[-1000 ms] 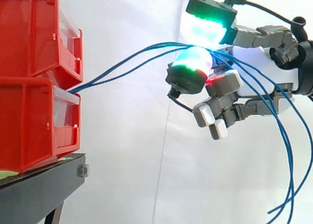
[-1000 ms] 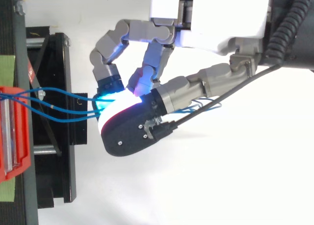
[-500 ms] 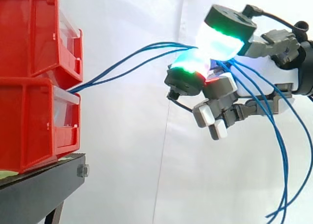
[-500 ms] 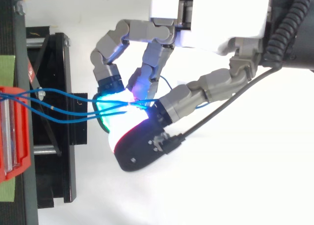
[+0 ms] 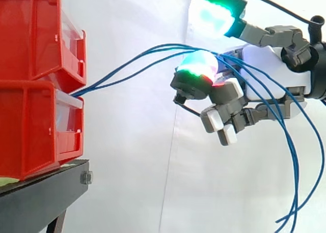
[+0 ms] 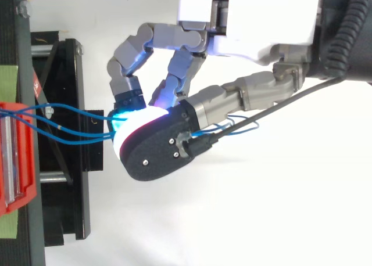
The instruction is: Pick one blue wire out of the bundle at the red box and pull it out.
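Blue wires stretch from red box across hand, over its parted fingers.

We see a white curtain hanging behind the whole scene. In the side view, one long fold runs down it from top to bottom. At the lower left of that view a black stand juts out. A silvery bolt head sits on its right-hand corner, just under the top edge. From above, we see the stand as dark frame members along the left side. Two pale metal rods lie across the frame, one near each end. Strips of green tape stick along the stand's left edge, and a small screw sits at its top left corner.
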Robot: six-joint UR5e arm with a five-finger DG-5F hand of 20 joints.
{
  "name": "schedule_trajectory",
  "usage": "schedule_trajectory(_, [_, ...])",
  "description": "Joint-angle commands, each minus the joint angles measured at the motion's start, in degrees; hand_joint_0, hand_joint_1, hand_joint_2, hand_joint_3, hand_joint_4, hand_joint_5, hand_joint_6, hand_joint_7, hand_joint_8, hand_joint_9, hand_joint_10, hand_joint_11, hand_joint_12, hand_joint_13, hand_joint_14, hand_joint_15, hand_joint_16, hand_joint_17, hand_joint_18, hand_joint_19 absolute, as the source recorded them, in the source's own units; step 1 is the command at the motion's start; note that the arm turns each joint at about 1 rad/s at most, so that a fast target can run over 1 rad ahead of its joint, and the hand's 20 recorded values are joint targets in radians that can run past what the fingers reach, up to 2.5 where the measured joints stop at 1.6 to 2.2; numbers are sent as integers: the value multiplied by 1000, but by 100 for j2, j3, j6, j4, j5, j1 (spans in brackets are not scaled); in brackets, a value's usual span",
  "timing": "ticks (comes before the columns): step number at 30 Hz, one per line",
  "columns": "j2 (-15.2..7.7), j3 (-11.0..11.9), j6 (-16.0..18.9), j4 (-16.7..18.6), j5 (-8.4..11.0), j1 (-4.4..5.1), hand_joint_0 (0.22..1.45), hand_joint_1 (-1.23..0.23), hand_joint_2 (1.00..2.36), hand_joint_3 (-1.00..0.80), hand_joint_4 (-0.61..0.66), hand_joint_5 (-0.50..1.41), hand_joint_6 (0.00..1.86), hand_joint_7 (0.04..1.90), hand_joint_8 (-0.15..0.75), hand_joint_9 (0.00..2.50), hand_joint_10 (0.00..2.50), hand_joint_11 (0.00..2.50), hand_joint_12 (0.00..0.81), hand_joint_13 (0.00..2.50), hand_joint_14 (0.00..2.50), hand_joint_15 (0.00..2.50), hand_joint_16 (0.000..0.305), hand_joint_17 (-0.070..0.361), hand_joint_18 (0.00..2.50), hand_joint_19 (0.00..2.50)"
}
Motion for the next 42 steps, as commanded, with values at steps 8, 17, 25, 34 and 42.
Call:
schedule_trajectory(8, [0,0,-9,0,2,1,588,-769,1017,-211,169,-60,907,1251,408,1338,18,858,445,1099,21,635,54,121,1037,575])
schedule_trajectory(17, [0,0,-9,9,-7,1,622,-906,1015,-260,158,-94,923,1175,369,1165,16,803,430,1012,22,632,51,115,970,568])
schedule_trajectory(25, [0,0,-9,9,-7,1,501,-711,1000,-500,192,-95,911,1117,396,1208,17,791,451,1021,20,616,57,128,988,580])
schedule_trajectory(34, [0,0,-9,0,-16,1,577,-467,1007,-425,182,-74,892,1207,394,1306,18,790,443,1052,21,609,53,119,972,626])
schedule_trajectory(42, [0,0,-9,0,-24,19,599,-709,1014,-324,196,-61,888,1258,395,1336,18,814,427,1100,22,634,50,113,1026,603])
